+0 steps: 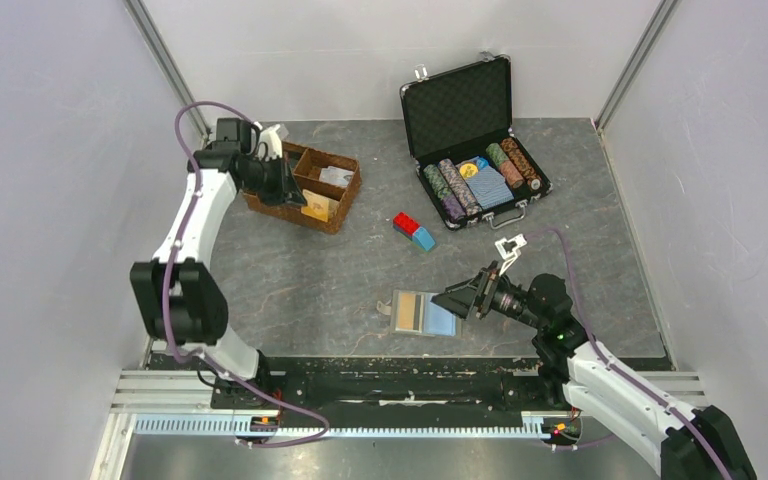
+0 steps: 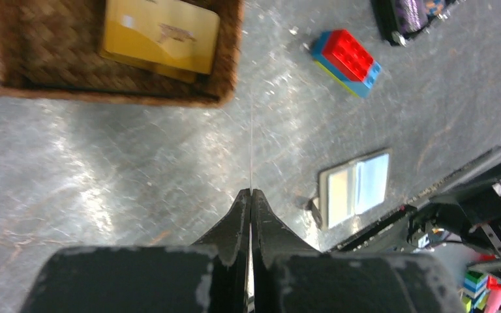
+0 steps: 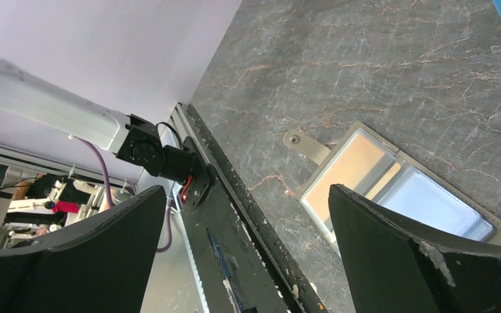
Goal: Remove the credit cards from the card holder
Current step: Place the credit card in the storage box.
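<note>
Jaws spread wide and empty, my right gripper hangs low over the table; the card holder lies unfolded just ahead of it, an orange card and a light blue card in its slots (neither drawn out). My left gripper, pinched closed on a thin card, hovers by the wicker tray, an orange-gold card inside it, just ahead.
</note>
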